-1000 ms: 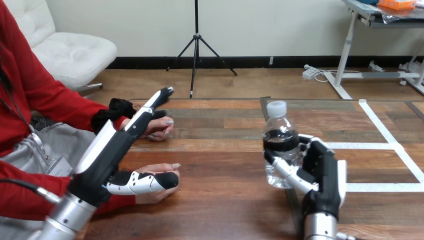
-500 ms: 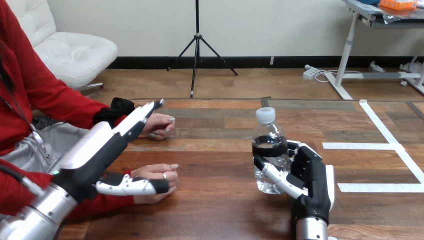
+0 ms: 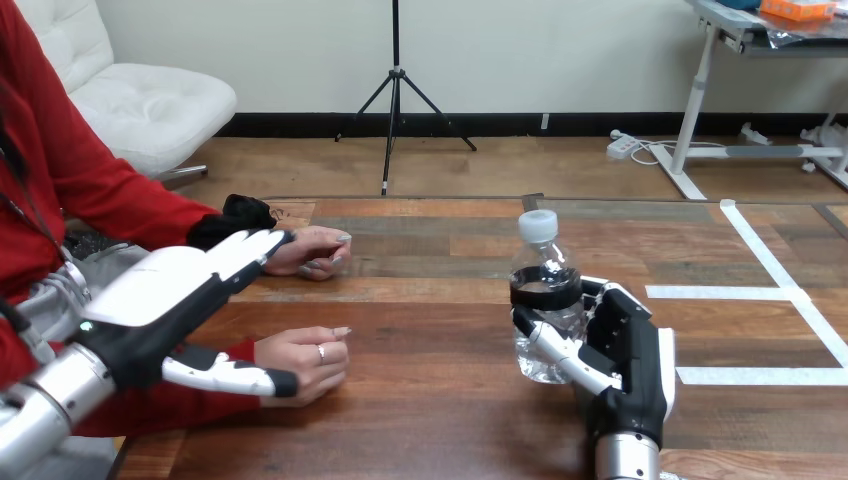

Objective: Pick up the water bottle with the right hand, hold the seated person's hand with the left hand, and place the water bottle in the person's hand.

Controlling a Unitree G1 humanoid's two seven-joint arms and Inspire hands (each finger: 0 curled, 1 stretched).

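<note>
Wooden table (image 3: 430, 420), right hand (image 3: 625, 350) fingers clamped round upright water bottle (image 3: 543, 290), left hand (image 3: 165, 295) fingers straight beside person's hand (image 3: 305, 358)

Gripping water bottle (image 3: 541, 290) upright at 4 o'clock with right hand (image 3: 628, 345), fingers (image 3: 556, 351) curled round lower half. Can't tell if base touches desk (image 3: 440, 425). Holding left hand (image 3: 165, 300) at 8 o'clock, straight fingers (image 3: 248, 252) above person's near hand (image 3: 300, 358), thumb across its 8 o'clock edge, not closed on it. Seeing person's far hand (image 3: 318, 250) at 10 o'clock, resting on desk.
</note>
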